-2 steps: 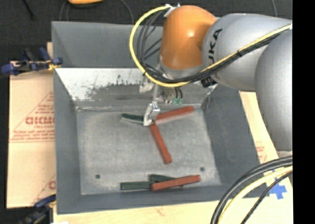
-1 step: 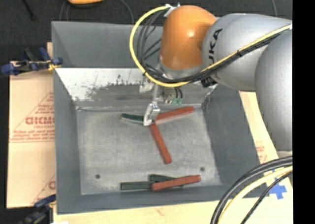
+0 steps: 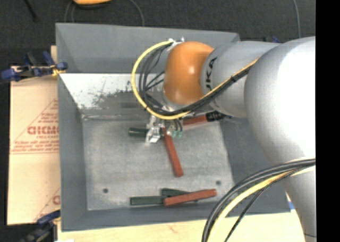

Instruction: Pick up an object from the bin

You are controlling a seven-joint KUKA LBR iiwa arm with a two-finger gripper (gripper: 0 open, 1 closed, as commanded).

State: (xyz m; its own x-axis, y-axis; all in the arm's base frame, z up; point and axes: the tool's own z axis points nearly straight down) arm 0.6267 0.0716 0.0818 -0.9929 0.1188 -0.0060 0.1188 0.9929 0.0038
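Tool [image 3: 155, 133] low over the bin [image 3: 106, 182] floor, grip state cannot be told; slim red stick [image 3: 174, 158] just beside it, toward the near wall, likely light, stiff, smooth, so grasp across mid-shaft.

pliers [image 3: 173, 160] | red handle, dark-green handle, splayed apart | flat on bin [image 3: 106, 166] floor, centre

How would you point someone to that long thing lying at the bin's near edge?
Find the grey metal bin and follow its floor to the view's bottom edge. A long thin tool lies there sideways. Unlike the all-reddish stick up by the gripper, this reddish one lies across dark green sticks.
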